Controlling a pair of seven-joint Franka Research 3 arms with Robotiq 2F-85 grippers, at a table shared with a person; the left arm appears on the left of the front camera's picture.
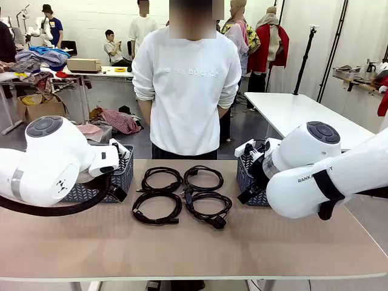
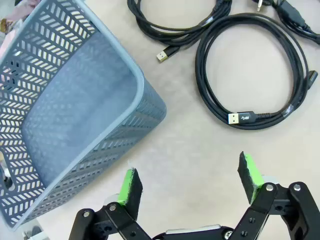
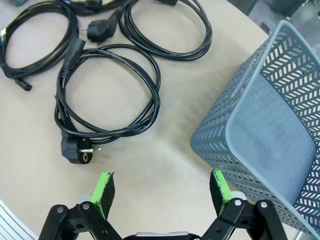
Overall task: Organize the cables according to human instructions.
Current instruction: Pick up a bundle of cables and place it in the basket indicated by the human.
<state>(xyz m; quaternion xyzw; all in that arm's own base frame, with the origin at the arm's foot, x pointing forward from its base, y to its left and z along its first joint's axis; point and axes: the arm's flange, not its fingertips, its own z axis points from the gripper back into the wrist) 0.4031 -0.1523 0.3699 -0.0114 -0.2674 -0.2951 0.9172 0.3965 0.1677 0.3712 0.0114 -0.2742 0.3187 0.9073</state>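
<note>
Front view: the cables [image 1: 188, 195] are laid mid-table between the arms. Left wrist view: the left gripper [image 2: 192, 180] is held wide open, empty; a USB cable [image 2: 245, 118] lies ahead-right. Right wrist view: the right gripper [image 3: 162, 192] is equally open, empty; a mains cable [image 3: 76, 148] lies ahead-left.

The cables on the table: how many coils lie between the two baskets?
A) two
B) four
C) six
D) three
B: four separate black coiled cables lie in a two-by-two block on the table, between the left basket and the right basket.
</note>
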